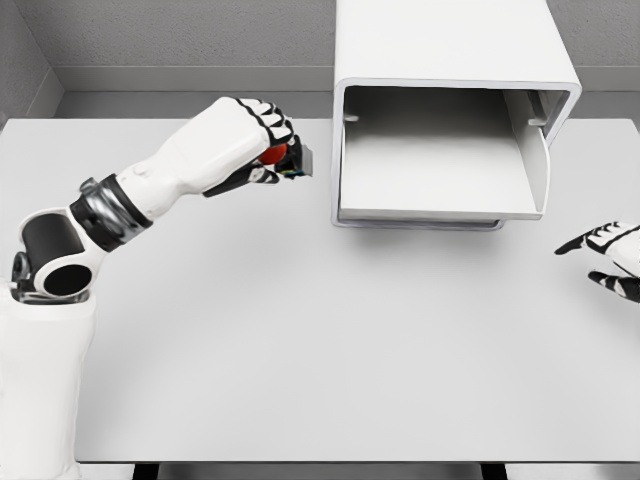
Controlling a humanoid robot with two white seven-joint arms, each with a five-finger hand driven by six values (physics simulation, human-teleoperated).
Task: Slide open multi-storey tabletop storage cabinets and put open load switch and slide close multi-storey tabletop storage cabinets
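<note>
1. Left hand [262,140] raised over the far left part of the table [300,360], fingers curled tight around the switch [285,157]
2. Switch only partly seen between the fingers: a red part and a dark body, sticking out on the right side of the fist
3. Held clear above the table surface, just left of the cabinet [450,110] and not touching it
4. Left arm coming in from the lower left, bent at the elbow, forearm slanting up and to the right toward the cabinet
5. Cabinet white, standing at the far side of the table, right of the middle
6. Drawer [430,170] slid out toward the near side, floor pale grey, with nothing visible on it
7. Right wall of the drawer seen as a slanted panel at the right; near edge of the drawer hanging a little over the table with a shadow under it
8. Two small notches or rails visible on the inner walls of the cabinet, one on the left and one on the right, above the drawer
9. Right hand [610,255] at the right edge, near the table surface, well apart from the cabinet and nearer than it
10. Fingers there spread and relaxed, pointing left, holding nothing; only part of the hand inside the frame
11. Grey wall behind the table at the far side
</note>
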